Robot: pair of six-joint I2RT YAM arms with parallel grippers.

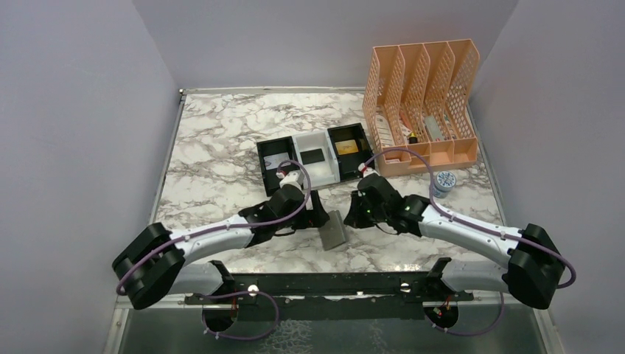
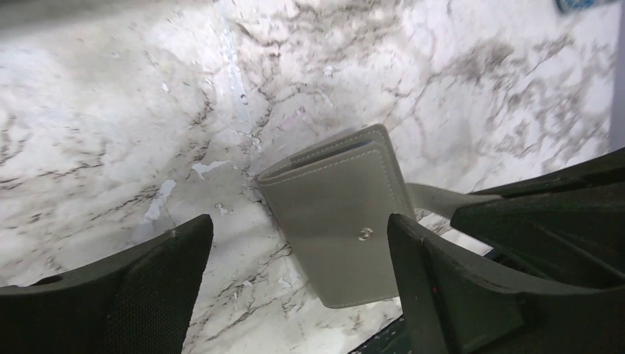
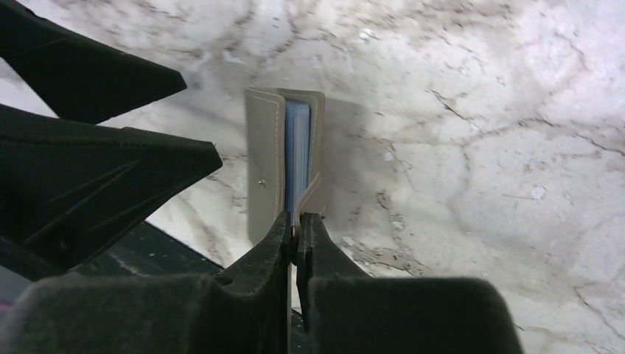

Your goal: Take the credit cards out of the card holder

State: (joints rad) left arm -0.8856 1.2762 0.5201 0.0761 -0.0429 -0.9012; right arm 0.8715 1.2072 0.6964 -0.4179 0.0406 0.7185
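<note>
Marble-pattern tabletop [image 1: 221, 140] is showing white with grey-brown veining, and a metal strip is running along its left edge. Plain pale lavender walls [image 1: 74, 110] are closing it in on 3 sides. A black-and-white tray [image 1: 318, 175] with 3 compartments is sitting mid-table; all places are taken from it. The card holder [image 1: 334, 230] is sitting just nearer than the tray, toward the arm bases and between the 2 grippers. Its outside is grey-taupe, and its covers are parting slightly, so the blue-grey inside is showing in the right wrist view. Cannot tell whether it is touching the marble. The right gripper [image 3: 295, 221] is pinching tight on a taupe flap at the holder's edge. The left gripper [image 2: 298, 228] is hanging spread wide, with 1 finger on each side of the holder, gripping nothing. A gold-yellow card [image 1: 346, 147] is lying in the tray's right black compartment. A peach mesh rack [image 1: 424, 96] is standing right of the tray and farther back. A small round tin [image 1: 444, 181] is sitting right of the tray, just nearer than the rack.
</note>
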